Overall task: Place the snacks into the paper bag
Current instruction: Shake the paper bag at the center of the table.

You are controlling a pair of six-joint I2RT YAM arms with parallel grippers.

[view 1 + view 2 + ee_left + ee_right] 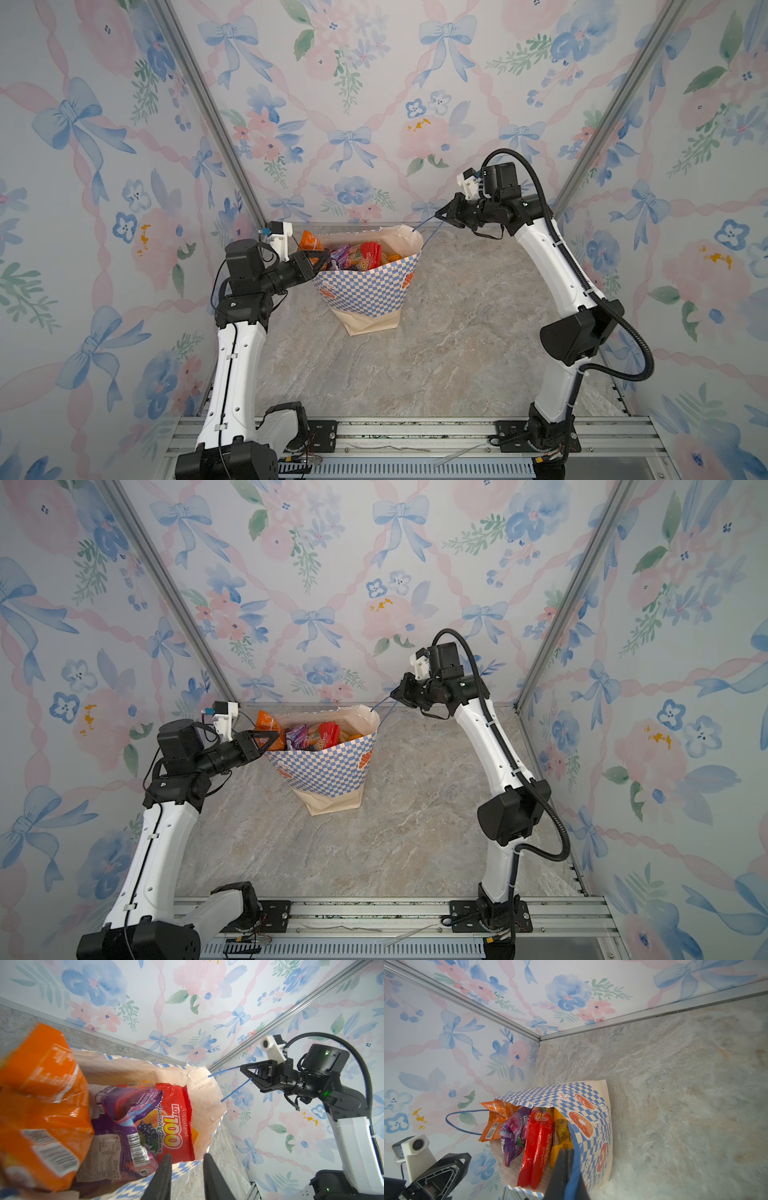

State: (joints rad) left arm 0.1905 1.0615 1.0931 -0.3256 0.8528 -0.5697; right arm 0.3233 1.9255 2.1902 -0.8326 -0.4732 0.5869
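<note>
Left gripper (318, 257): jaws narrowly apart, nothing held, at left rim of paper bag (365, 286); orange pouch (309, 241) protrudes just beside. Bag upright, far centre of table (436, 340); snacks (368, 255) inside. Right gripper (439, 216): clamped on taut blue cord handle (424, 223).

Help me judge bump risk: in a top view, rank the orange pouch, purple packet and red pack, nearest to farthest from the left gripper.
From the left gripper:
1. orange pouch, right beside it at the paper bag rim.
2. purple packet, mid-bag.
3. red pack, beyond the purple one.
</note>
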